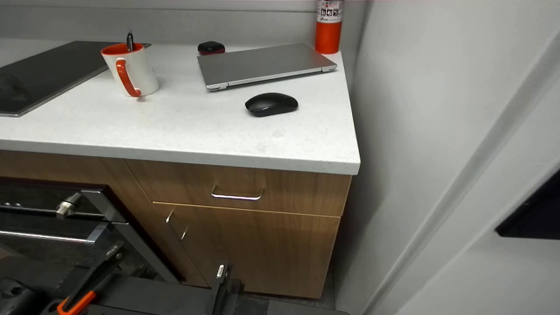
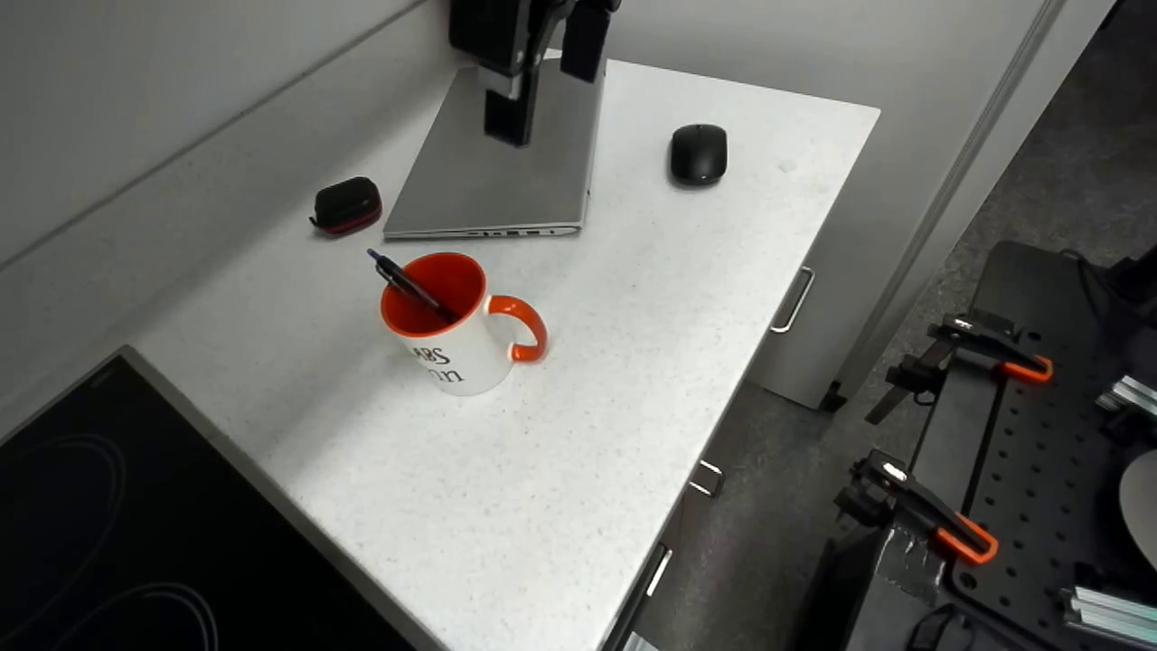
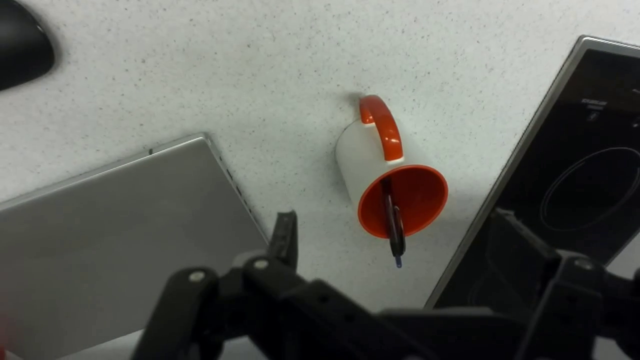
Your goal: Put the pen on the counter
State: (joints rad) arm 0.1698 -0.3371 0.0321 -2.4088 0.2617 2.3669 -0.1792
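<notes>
The pen (image 1: 130, 41) is thin and dark with a blue tip. It leans inside a white mug with an orange inside and handle (image 1: 142, 74), its upper end above the rim; its lower end is hidden. Pen (image 2: 404, 280) and mug (image 2: 477, 362) also show in an exterior view. The mug stands on the white counter (image 2: 542, 479). My gripper (image 2: 545, 107) is open and empty above the laptop. In the wrist view my open fingers (image 3: 394, 215) appear on either side of the pen (image 3: 392, 217), apart from it. The gripper is out of view in an exterior view.
A closed grey laptop (image 1: 262, 65), a black mouse (image 1: 271, 106), a small black-and-red case (image 2: 348, 206) and a red cylinder (image 1: 328, 37) stand on the counter. A black cooktop (image 2: 136, 542) lies beside the mug. A grey wall (image 1: 197, 26) runs behind.
</notes>
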